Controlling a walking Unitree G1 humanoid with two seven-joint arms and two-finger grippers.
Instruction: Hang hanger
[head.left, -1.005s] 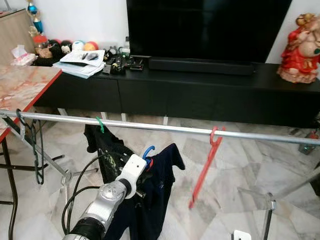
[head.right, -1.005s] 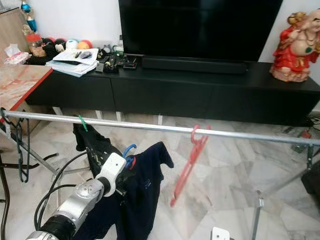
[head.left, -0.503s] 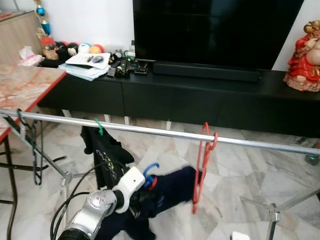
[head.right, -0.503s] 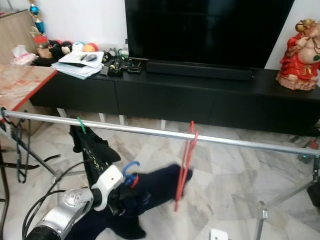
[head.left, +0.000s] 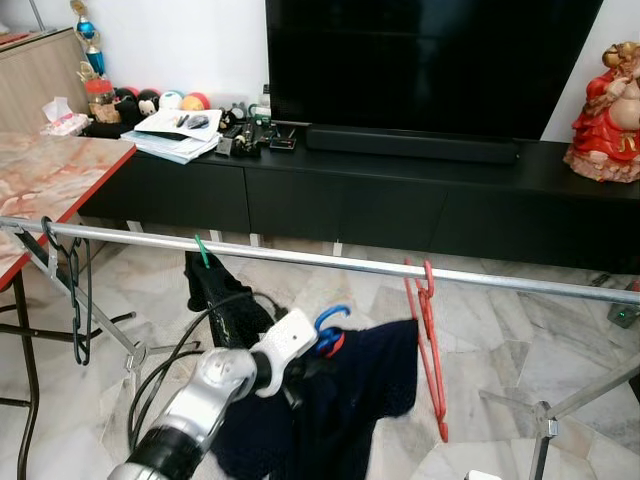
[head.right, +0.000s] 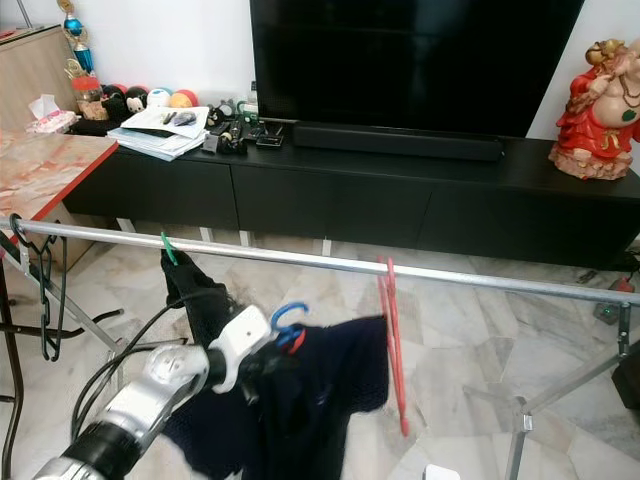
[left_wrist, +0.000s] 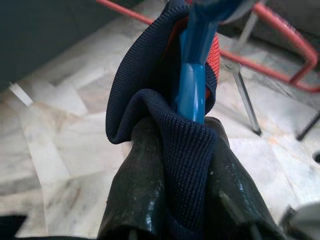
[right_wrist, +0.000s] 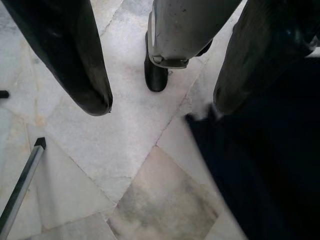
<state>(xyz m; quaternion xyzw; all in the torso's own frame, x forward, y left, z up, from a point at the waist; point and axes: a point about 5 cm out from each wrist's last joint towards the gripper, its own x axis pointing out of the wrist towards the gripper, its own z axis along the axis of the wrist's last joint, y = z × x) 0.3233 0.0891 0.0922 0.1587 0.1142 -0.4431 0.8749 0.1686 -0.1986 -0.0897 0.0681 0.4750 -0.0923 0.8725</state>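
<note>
Marble floor, left gripper (left_wrist: 185, 130) jaws clenched on blue hanger (head.left: 330, 322) below rail (head.left: 300, 257), right jaws released.

The blue hanger (head.left: 331, 322), draped with a navy garment (head.left: 345, 400), was held tilted just below the silver rail (head.left: 300, 257), its hook not over it.

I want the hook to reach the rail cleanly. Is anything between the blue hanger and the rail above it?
Nothing visible. The left gripper holds the blue hanger below a bare stretch of rail, between the green hanger and red hanger.
</note>
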